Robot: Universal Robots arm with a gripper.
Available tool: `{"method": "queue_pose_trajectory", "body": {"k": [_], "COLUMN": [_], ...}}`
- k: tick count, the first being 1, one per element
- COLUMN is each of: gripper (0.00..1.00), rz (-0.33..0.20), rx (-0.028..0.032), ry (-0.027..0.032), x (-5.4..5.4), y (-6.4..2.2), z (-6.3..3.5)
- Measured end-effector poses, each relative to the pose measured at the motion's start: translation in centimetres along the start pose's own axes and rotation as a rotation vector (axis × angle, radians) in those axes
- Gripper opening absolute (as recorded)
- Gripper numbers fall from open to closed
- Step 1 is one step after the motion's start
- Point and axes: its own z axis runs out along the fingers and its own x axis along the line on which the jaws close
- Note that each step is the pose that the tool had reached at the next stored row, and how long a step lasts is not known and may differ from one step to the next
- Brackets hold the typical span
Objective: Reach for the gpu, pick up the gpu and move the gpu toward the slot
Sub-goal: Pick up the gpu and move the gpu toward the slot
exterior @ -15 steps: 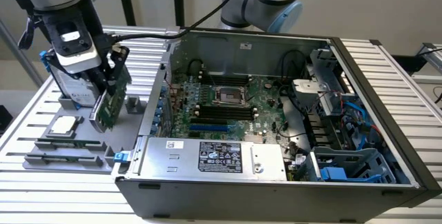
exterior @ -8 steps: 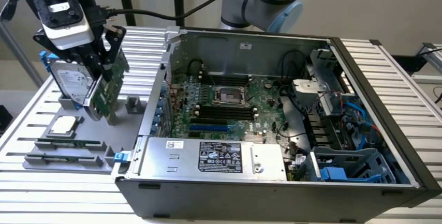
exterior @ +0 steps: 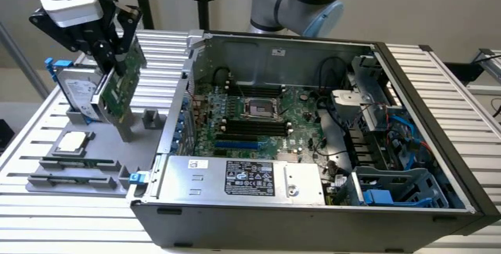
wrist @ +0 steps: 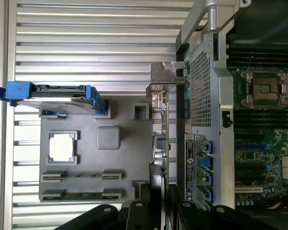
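claw [wrist: 158,196]: I had it clamped on the gpu [wrist: 160,143].
gpu: hung over the tray [wrist: 120,165], outside the case [wrist: 201,96].
slot [exterior: 234,146]: not yet reached.

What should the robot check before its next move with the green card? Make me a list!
1. Grip: the gripper has a finger on each side of the gpu. Ok.
2. gpu lifted out of the gray holder: cannot tell; its lower corner sits close to the holder.
3. Hard drive apart from the gpu: ok, there is a gap in the wrist view.
4. Computer case open on top: ok.
5. Blue slot on the motherboard free: looks ok, no card stands in it.
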Motion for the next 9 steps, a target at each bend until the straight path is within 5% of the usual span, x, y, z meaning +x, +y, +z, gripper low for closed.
{"method": "queue_pose_trajectory", "body": {"k": [9], "gripper": [0.26], "rz": [0.001], "rx": [-0.0167], "ry": [0.0057], "x": [-3.7], "y": [0.21], "z": [-2.57]}}
